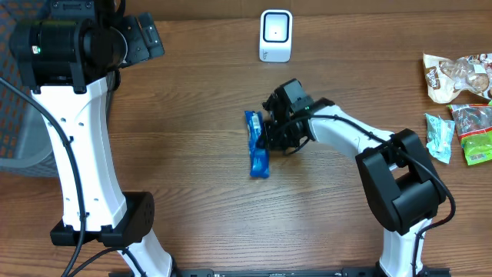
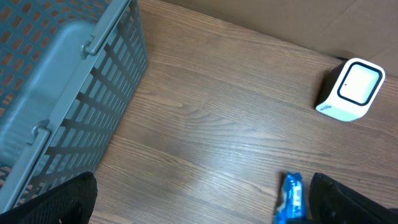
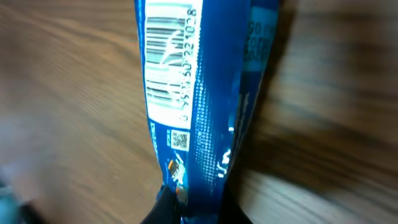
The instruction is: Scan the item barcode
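The right gripper [image 1: 269, 132] is clamped on the blue packet [image 1: 257, 146], whose barcode [image 3: 166, 53] faces the wrist camera. The left gripper [image 2: 205, 208] stands wide apart, empty, beside the grey basket [image 2: 56, 93].

The counter [image 1: 192, 108] is carrying one blue packet [image 1: 258, 154], one white scanner [image 1: 276, 35] and one grey basket [image 2: 68, 93]. Three further snack packets are lying at its right edge: one brown-and-white bag [image 1: 450, 77], one clear bag [image 1: 470, 115] with a green label [image 1: 477, 148] and one teal sachet [image 1: 440, 137]. Two arms are standing at the counter, each bearing one gripper: the left gripper [image 1: 150, 37] and the right gripper [image 1: 269, 132].
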Tool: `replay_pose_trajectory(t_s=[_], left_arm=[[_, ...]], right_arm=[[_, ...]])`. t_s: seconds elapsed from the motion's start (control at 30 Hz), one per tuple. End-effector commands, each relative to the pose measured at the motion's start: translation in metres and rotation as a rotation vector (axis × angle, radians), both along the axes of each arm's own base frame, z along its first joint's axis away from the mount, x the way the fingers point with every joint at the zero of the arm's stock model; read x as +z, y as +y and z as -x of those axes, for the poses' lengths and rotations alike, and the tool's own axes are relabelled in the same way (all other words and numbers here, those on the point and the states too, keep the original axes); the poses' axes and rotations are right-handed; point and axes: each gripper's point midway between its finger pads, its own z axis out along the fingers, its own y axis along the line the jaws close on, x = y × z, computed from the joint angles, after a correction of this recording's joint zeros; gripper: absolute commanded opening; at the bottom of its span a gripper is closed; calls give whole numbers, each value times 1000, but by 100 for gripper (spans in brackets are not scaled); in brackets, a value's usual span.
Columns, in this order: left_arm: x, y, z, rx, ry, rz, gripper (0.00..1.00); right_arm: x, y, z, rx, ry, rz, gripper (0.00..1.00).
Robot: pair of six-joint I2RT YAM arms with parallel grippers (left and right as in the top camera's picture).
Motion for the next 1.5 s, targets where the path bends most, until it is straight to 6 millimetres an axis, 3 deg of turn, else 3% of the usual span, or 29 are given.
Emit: replay_pose_trajectory(t_s=[0.0,0.07,0.17,0.2,0.27,0.3,0.33,0.4,0.53,0.67,0.8,0.9,1.07,1.23,1.47], left_arm=[[2,3,2,3,-2,-15,100],[2,3,2,3,-2,-15,100],[2,3,2,3,-2,-15,100],[2,3,2,3,-2,-15,100],[2,3,2,3,-2,-15,100],[2,3,2,3,-2,-15,100],[2,3,2,3,-2,-15,100],[2,3,2,3,-2,-15,100],[2,3,2,3,-2,-15,100],[2,3,2,3,-2,-15,100],[2,3,2,3,-2,-15,100],[2,3,2,3,-2,-15,100],[2,3,2,3,-2,-15,100],[2,3,2,3,-2,-15,100],[2,3,2,3,-2,-15,100]], right_arm=[[4,-36,-35,-2,-193,317,4],[10,-50,-43,32,-286,481,4],[8,-46,-39,90,-351,582,8],[5,-38,-34,109,-346,573,15],[-4,-26,-25,148,-333,566,43],[-7,-24,-23,158,-331,572,49],[-8,-24,-22,165,-333,577,65],[-7,-23,-22,168,-336,575,75],[7,-21,-27,153,-326,532,77],[45,-19,-40,118,-271,397,76],[90,-33,-60,58,-220,218,76],[105,-47,-69,27,-171,77,75],[90,-70,-71,4,-43,-137,73],[69,-60,-48,107,25,-400,71],[27,-51,-37,109,60,-426,70]])
